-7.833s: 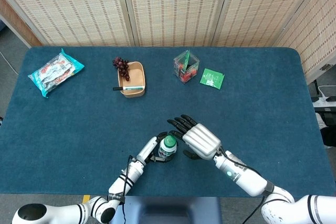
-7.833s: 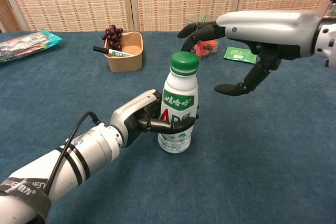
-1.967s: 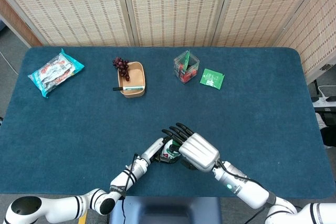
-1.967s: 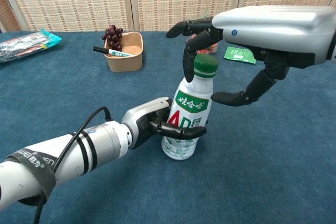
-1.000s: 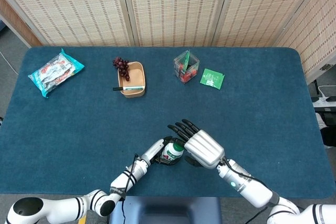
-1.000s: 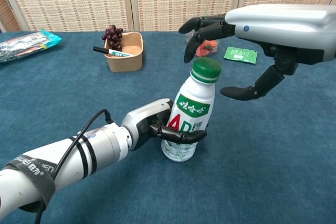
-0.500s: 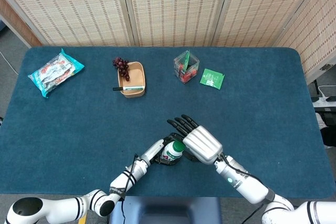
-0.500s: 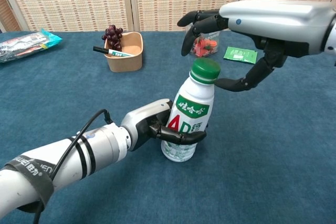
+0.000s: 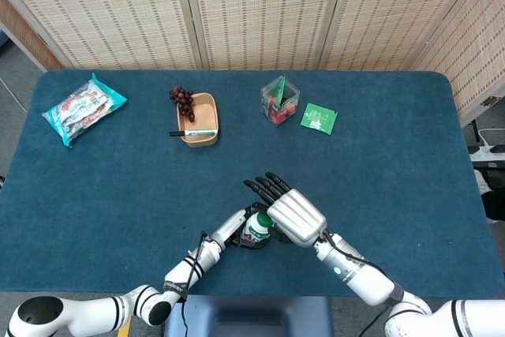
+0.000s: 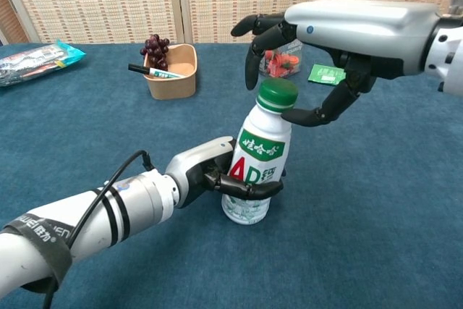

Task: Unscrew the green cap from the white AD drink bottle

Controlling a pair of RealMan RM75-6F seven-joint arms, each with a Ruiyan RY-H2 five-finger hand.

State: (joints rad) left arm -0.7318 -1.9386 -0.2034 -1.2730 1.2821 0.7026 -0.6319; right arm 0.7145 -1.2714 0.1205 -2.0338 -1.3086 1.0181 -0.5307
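so the white ad bottle (image 10: pixel 253 168) stands near the 6 o'clock edge of the worktop (image 9: pixel 394 163), long axis tipped a bit toward 1 o'clock in the chest view, with the left hand (image 10: pixel 199 171) wrapped round its lower body. the right hand (image 10: pixel 318 34) hovers over the green cap (image 10: pixel 278 95), fingers (image 10: pixel 253 48) apart and curled either side; can't tell if the thumb touches it yet. cap looks still on. the wooden bowl (image 9: pixel 199 118) at 11 o'clock holds a marker, grapes (image 9: pixel 181 99) on its rim.

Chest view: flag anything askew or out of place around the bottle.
The AD drink bottle leans to the right instead of standing upright, gripped low by the left hand. Its green cap is on, with the right hand arched over it. Nothing spilled.
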